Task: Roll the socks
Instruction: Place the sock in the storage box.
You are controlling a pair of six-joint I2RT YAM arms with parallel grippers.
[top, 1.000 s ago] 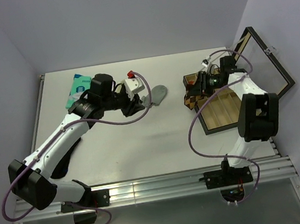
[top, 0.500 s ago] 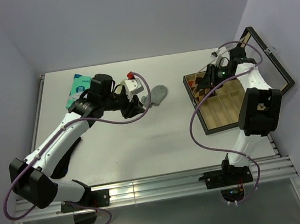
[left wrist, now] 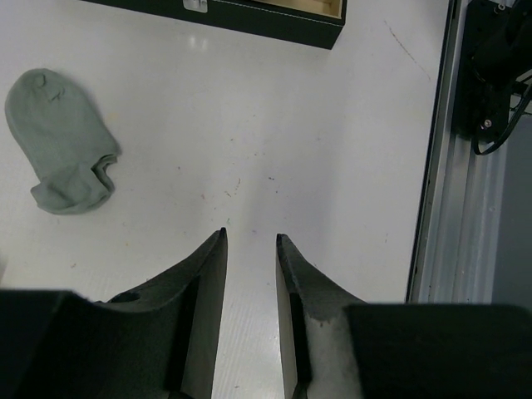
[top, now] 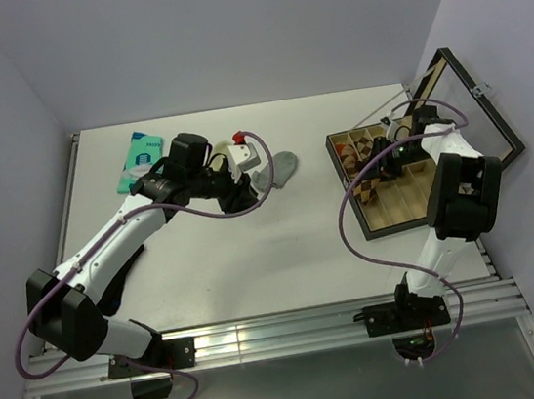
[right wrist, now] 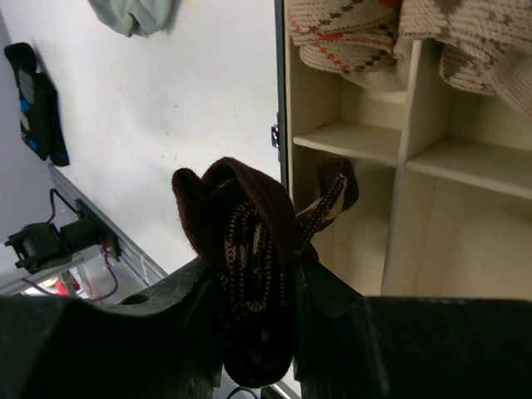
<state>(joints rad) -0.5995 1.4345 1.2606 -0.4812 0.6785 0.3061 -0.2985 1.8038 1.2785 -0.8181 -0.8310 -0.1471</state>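
While clamping the bundled dark-brown argyle sock (right wrist: 241,224) in the right gripper (right wrist: 256,278) above the wooden divider box (right wrist: 399,158) at far right, treat as light, soft and springy; squeeze across the whole bundle. Note the left gripper (left wrist: 251,241) narrowly apart, empty, over the table (left wrist: 332,125); pinch the limp grey ankle sock (left wrist: 62,141), just right, by its cuff.

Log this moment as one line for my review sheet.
left fingers: open, empty, above table near grey sock | right fingers: shut on brown argyle sock, over divided box
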